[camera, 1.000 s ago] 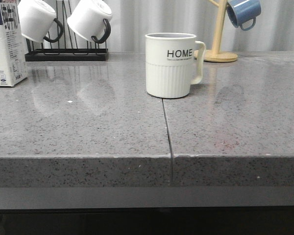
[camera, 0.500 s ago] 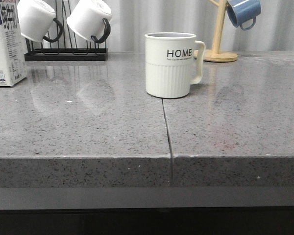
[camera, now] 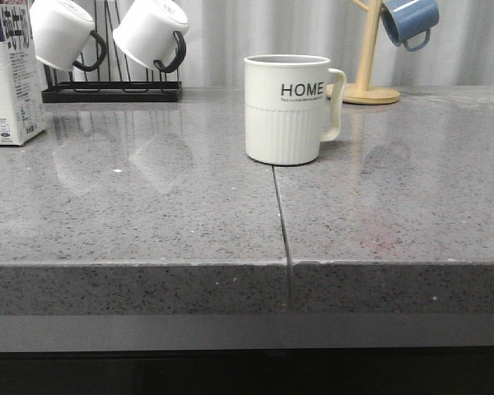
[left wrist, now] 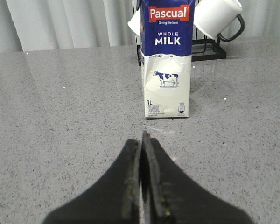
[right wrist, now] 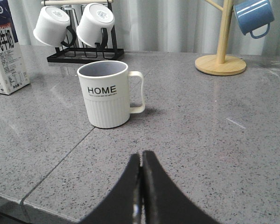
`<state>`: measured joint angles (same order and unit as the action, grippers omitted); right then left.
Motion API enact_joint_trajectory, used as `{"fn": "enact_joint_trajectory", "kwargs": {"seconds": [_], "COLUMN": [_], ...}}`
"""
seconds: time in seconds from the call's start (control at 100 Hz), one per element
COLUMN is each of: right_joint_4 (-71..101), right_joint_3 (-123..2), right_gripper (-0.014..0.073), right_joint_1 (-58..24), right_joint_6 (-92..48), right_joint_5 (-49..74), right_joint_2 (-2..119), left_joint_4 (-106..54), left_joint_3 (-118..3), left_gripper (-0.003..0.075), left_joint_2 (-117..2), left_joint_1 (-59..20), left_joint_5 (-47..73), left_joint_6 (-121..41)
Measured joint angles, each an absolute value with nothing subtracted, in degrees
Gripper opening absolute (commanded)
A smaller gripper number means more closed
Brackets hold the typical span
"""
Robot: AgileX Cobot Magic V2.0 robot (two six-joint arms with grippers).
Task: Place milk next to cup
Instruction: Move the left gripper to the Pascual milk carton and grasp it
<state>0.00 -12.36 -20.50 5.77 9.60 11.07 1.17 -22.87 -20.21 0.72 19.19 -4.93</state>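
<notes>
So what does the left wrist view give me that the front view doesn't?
Only the left wrist view shows the tall white, blue-topped milk carton's cow-printed front and the shut left tool. Only the front view shows the cream ribbed HOME mug and the blue mug on its wooden stand. Both show the carton, a hanging white mug and the grey countertop.

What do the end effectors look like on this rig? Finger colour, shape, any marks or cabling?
Only the wrist views show them. The left end effector and right end effector each have two matte black fingers, broad at the base and tapering to thin tips. The left fingers carry yellowish specks along the inner edges. No cables, labels or arm links are visible.
</notes>
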Motion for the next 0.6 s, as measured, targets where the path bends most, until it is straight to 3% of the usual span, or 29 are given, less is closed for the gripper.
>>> {"fn": "enact_joint_trajectory", "kwargs": {"seconds": [0.1, 0.19, 0.29, 0.39, 0.46, 0.51, 0.6], "right_joint_4": [0.0, 0.0, 0.0, 0.0, 0.0, 0.0, 0.0], "right_joint_3": [-12.36, -12.36, -12.36, -12.36, -12.36, -12.36, -12.36], "right_gripper": [-0.0066, -0.0066, -0.0066, -0.0066, -0.0066, -0.0066, -0.0066], "right_joint_1": [-20.5, -20.5, -20.5, -20.5, -20.5, -20.5, -20.5], "right_joint_6": [5.77, 5.77, 5.77, 5.77, 5.77, 5.77, 5.77], "right_joint_5": [9.7, 9.83, 9.83, 9.83, 9.83, 9.83, 9.83], "right_joint_2": [11.07, 11.07, 11.07, 11.07, 11.07, 11.07, 11.07], "left_joint_4": [1.17, 1.17, 1.17, 0.82, -0.42, -0.95, -1.49], "left_joint_3": [-25.5, -26.99, -28.09, -28.58, -29.28, -30.07, -31.58], "left_gripper": [-0.0012, 0.0072, 0.0277, 0.0559, 0.0681, 0.0706, 0.0684], "left_joint_2": [-25.76, -30.97, -36.26, -41.22, -44.27, -46.33, -50.19], "left_joint_1": [0.72, 0.72, 0.72, 0.72, 0.72, 0.72, 0.72], "left_joint_5": [18.71, 17.24, 13.93, 9.02, 6.46, 5.2, 2.71], "left_joint_6": [-4.93, -4.93, -4.93, -4.93, -4.93, -4.93, -4.93]}}
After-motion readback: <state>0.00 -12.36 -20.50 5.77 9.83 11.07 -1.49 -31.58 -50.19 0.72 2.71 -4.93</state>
